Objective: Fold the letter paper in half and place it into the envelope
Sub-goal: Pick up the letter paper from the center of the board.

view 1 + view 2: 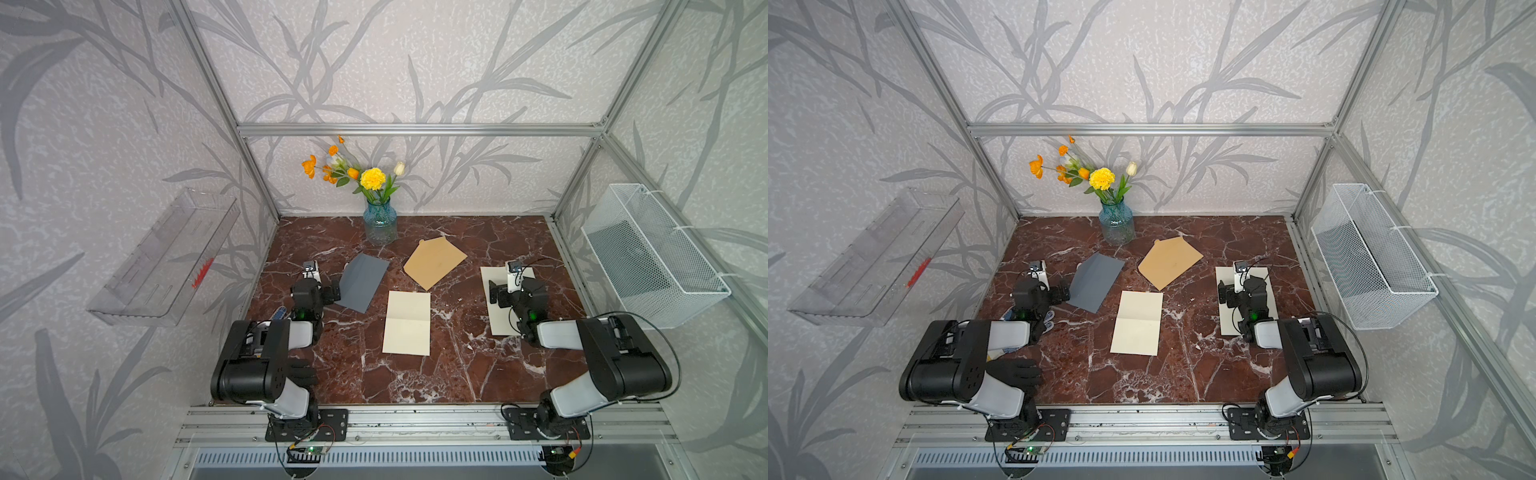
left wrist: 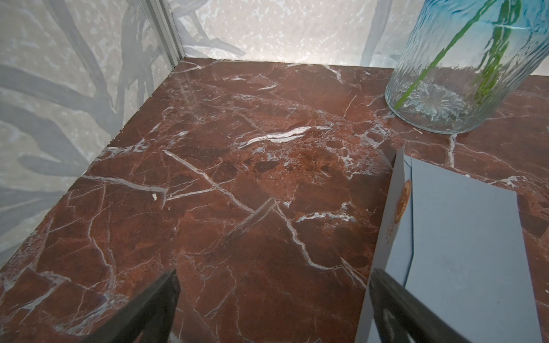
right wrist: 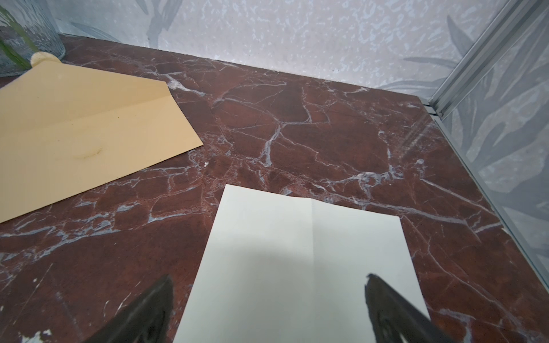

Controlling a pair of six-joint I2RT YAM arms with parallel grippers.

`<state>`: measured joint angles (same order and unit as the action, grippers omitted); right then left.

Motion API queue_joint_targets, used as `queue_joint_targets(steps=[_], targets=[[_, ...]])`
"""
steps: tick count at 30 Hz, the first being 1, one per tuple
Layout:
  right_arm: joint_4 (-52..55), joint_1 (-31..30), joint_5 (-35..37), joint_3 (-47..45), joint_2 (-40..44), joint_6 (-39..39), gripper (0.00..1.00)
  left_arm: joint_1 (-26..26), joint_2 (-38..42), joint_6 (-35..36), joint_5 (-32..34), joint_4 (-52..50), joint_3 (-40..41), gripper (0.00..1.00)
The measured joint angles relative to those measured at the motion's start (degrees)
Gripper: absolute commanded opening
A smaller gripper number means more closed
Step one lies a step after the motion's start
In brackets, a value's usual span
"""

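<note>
A cream letter paper [image 1: 407, 323] [image 1: 1137, 323] lies flat mid-table, with a crease across its middle. A second cream sheet [image 1: 498, 309] [image 3: 297, 252], creased lengthwise, lies under my right gripper [image 1: 515, 286] [image 3: 269, 300]. That gripper hovers open over it, with nothing between its fingers. A grey envelope [image 1: 362, 286] [image 2: 463, 243] lies just right of my open, empty left gripper [image 1: 314, 286] [image 2: 273, 297], with one finger over its edge. A tan envelope [image 1: 434, 262] [image 3: 83, 130], flap open, lies behind the middle paper.
A blue glass vase [image 1: 380, 224] [image 2: 445, 74] of flowers stands at the back centre, close to both envelopes. A black glove [image 1: 301, 372] lies by the left arm's base. A clear shelf [image 1: 162, 262] hangs on the left wall and a white mesh basket [image 1: 652, 257] on the right.
</note>
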<state>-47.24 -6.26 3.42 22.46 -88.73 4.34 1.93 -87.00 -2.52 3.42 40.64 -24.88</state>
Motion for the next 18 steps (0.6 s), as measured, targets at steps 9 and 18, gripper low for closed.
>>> queue_joint_targets(steps=[9,18], targets=[[24.15,-4.09,5.14,17.64,5.53,1.36,0.99,-0.52,6.25,-0.04,-2.08,-20.63,-15.69,0.99],[54.62,-11.5,13.73,39.21,-0.48,-1.42,0.99,-10.25,7.98,-5.18,-1.99,-39.23,-26.53,0.99]])
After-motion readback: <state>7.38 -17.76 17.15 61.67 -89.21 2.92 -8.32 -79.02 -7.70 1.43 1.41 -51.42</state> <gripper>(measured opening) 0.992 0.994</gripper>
